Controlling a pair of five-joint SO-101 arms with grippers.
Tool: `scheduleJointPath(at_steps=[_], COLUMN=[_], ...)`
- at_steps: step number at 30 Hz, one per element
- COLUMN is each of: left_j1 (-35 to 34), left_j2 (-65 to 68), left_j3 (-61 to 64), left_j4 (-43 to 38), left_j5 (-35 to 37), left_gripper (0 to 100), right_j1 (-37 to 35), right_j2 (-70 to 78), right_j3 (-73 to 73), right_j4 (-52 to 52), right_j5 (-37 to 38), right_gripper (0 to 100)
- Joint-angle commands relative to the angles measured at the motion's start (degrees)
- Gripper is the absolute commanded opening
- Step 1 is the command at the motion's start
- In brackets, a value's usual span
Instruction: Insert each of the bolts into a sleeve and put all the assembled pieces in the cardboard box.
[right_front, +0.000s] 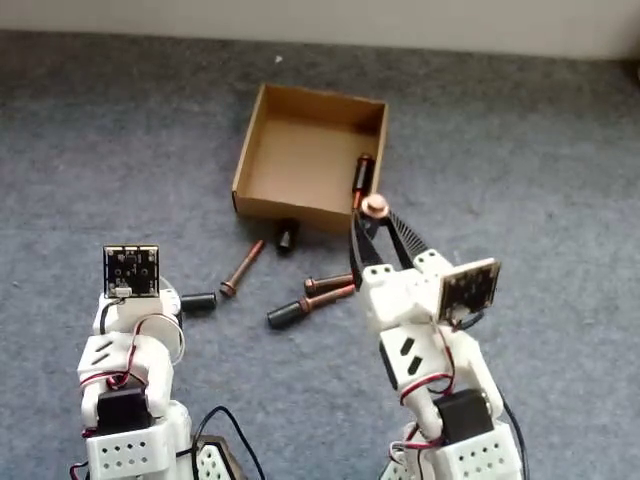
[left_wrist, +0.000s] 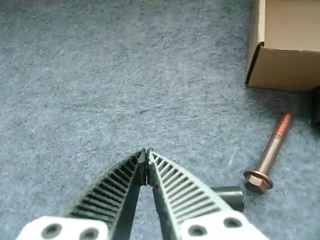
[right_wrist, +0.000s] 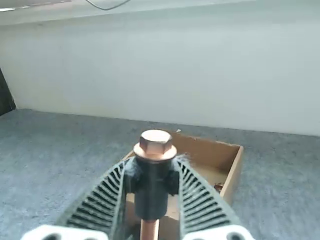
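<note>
Pinching a sleeved bolt (right_wrist: 156, 144), the right gripper (right_wrist: 151, 170) faces grey carpet (right_wrist: 55, 145), perhaps felt, and pale wall (right_wrist: 200, 60).

Grey carpet, plain pale wall behind

The carpet (right_front: 100, 120) is a short, speckled grey pile that runs edge to edge under everything. It looks pretty evenly lit, with just soft shadows. On the far side it meets the wall (right_wrist: 200, 65) along a straight line, and the wall is a plain off-white. In the right wrist view there's something dark (right_wrist: 4, 95) poking in at the wall's edge, can't tell what it is.
</note>
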Motion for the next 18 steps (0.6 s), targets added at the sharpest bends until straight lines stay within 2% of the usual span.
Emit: scheduleJointPath(at_steps=[1, 11, 18], left_j1=[-0.57, -0.57, -0.66], left_j2=[-0.31, -0.22, -0.22], left_j3=[-0.31, -0.13, -0.13], left_j4=[-0.26, 0.09, 0.09], left_j5=[-0.88, -0.88, -0.88], left_gripper=[3, 3, 3], right_j1=[0.66, 0.75, 2.33], right_j2=[16.75, 62.81, 85.49], right_j3=[-9.98, -32.22, -45.41], right_j4=[-9.54, -24.66, -25.36], right_j5=[-0.35, -0.35, -0.44], right_gripper=[0.9, 0.9, 1.0])
